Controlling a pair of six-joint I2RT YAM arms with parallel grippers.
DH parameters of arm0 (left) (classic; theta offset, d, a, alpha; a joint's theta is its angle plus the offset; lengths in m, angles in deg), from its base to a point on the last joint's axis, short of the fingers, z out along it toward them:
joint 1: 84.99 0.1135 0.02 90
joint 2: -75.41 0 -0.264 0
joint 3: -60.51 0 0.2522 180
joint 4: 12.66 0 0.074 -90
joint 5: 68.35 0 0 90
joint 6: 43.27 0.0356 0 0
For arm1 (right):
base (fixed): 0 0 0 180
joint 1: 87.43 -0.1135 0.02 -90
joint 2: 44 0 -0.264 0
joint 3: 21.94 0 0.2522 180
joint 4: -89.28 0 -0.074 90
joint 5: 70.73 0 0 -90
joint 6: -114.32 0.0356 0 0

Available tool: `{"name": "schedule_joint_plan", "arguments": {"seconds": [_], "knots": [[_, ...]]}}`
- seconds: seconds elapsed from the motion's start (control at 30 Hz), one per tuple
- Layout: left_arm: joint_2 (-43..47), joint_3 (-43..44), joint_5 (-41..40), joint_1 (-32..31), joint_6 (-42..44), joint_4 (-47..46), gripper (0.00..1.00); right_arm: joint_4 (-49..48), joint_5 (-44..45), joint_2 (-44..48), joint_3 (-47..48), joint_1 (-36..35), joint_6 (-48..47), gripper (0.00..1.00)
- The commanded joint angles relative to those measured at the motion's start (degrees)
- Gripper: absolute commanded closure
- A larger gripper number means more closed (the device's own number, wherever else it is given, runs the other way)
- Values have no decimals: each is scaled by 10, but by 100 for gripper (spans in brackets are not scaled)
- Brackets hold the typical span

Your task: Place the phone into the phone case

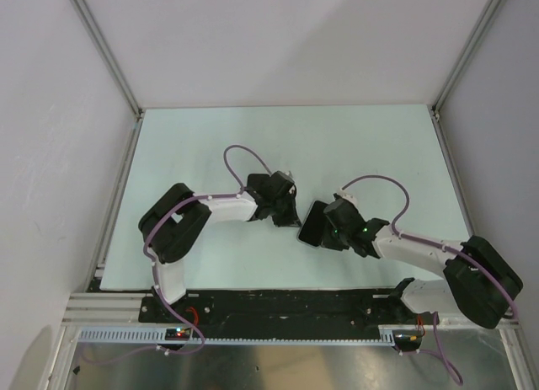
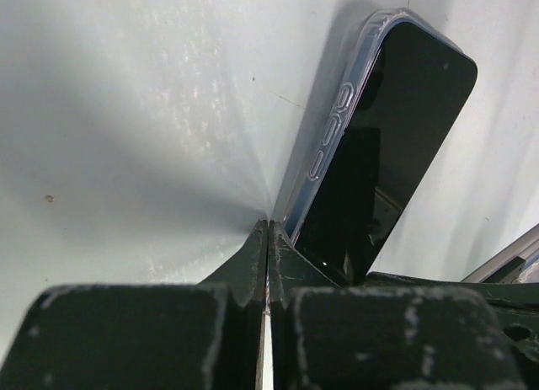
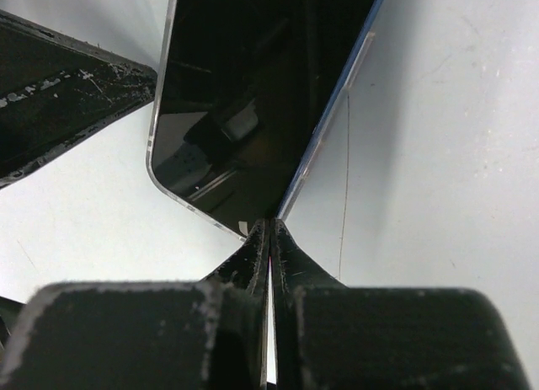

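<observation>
Currently, the phone (image 1: 312, 223) lies on the pale worktop (image 1: 354, 146) just right of centre in the top view, between the two arms. It is a black slab with its dark screen facing up.

**Left pincer** (image 2: 268, 238)
- State: the two fingers are pressed together, with no gap visible and nothing seen between them.
- Position: in the left wrist view the tips sit at lower centre of the frame, right at the near end of the phone. Whether they actually touch it cannot be told.

**Right pincer** (image 3: 269, 232)
- State: the fingers are pressed together, and only a thin seam shows between them.
- Position: in the right wrist view the tips meet the near edge of the phone at centre frame. Whether they nip that edge cannot be told.

**Phone case** (image 2: 330, 129)
- The clear shell wraps the phone. In the left wrist view its see-through rim runs along the left long side and around the top corner, in the upper right of the frame, and moulded button shapes show on the rim.
- In the right wrist view a thin clear lip borders the left long side and the rounded near corner of the phone.
- The left wrist view shows a dark shadow on the worktop beside the case's left side.
</observation>
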Motion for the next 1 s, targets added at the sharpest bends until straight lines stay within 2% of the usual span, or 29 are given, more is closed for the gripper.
{"name": "schedule_joint_plan", "arguments": {"seconds": [0.0, 0.27, 0.37, 0.47, 0.6, 0.7, 0.8, 0.97], "knots": [[18, -7, -3, -6, -7, -5, 100, 35, -2, -56, -14, -19, -5, 100], [15, -7, 1, -7, -8, -10, 100, 36, 6, -109, -1, -35, -6, 100], [21, -6, -1, -5, -1, -10, 100, 45, 5, -81, 14, -35, -11, 100], [37, -9, -11, 2, 4, -9, 99, 72, 16, -24, 54, -21, -28, 94], [79, -17, -47, 12, 14, 17, 97, 96, 28, 30, 109, 40, -69, 82], [116, -36, -91, 15, 13, 39, 95, 66, 7, 37, 123, 121, -110, 77], [147, -65, -110, 8, 10, 48, 94, 22, -25, -5, 143, 199, -145, 76], [172, -105, -112, -25, -8, 53, 95, -21, -86, -129, 204, 260, -174, 76]]}}
